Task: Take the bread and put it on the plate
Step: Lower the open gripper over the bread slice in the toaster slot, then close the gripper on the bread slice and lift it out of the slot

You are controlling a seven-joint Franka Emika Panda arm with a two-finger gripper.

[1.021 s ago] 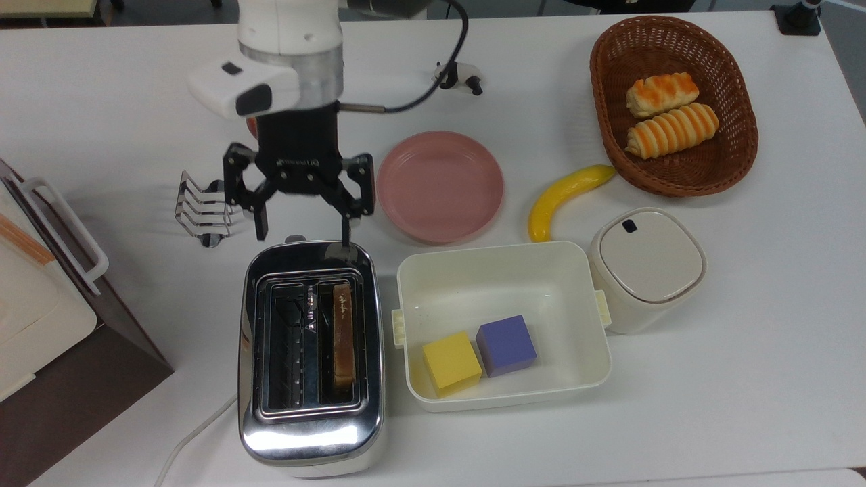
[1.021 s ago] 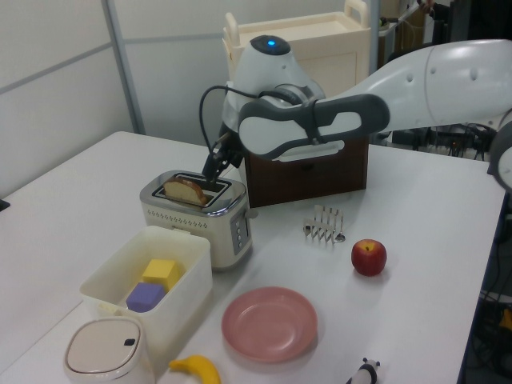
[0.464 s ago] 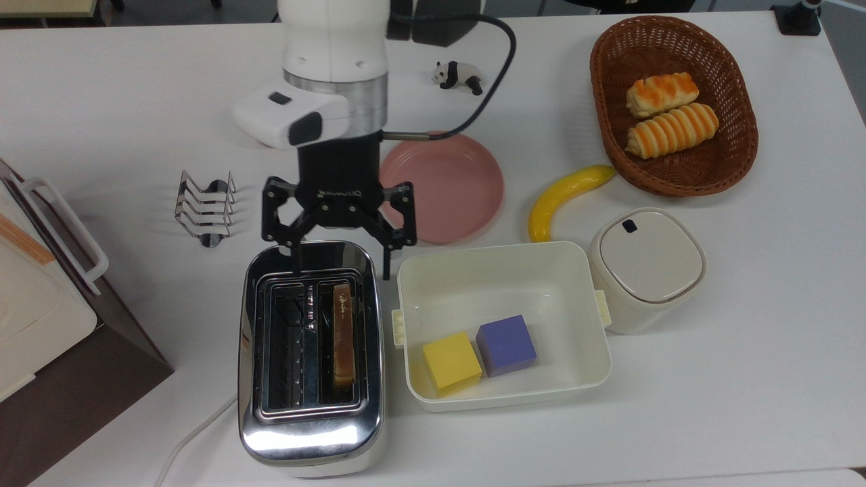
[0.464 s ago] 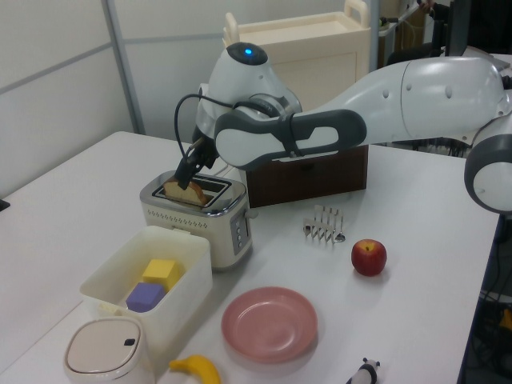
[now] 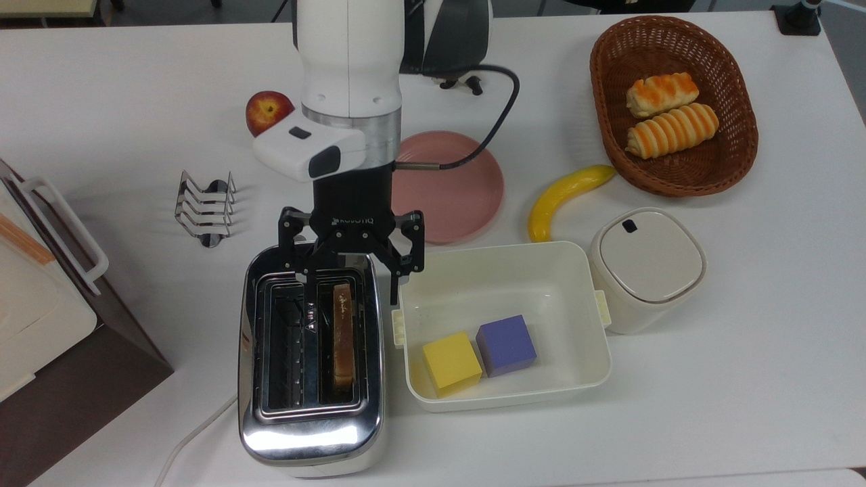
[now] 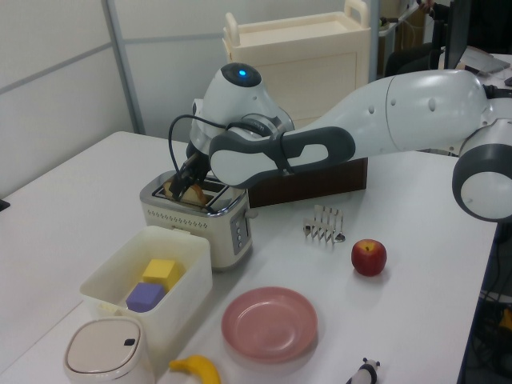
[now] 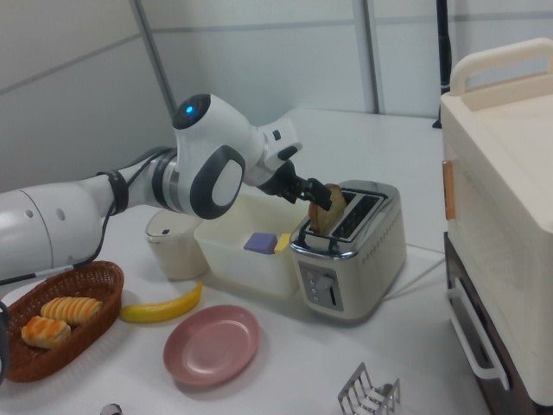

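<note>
I see bright, even overhead light on the white bench [image 5: 744,338]. Shadows are soft and short. The chrome toaster [image 5: 310,439] throws glare at its near end in the top view. The side views look slightly soft.

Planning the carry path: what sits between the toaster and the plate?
In the top view, only bare table separates the toaster from the plate, with the white tub's corner close beside that stretch. The end effector hangs open above the toaster's plate-side end.

A banana [image 5: 567,197] lies between the basket [image 5: 741,145] and white tub [image 5: 500,260].
</note>
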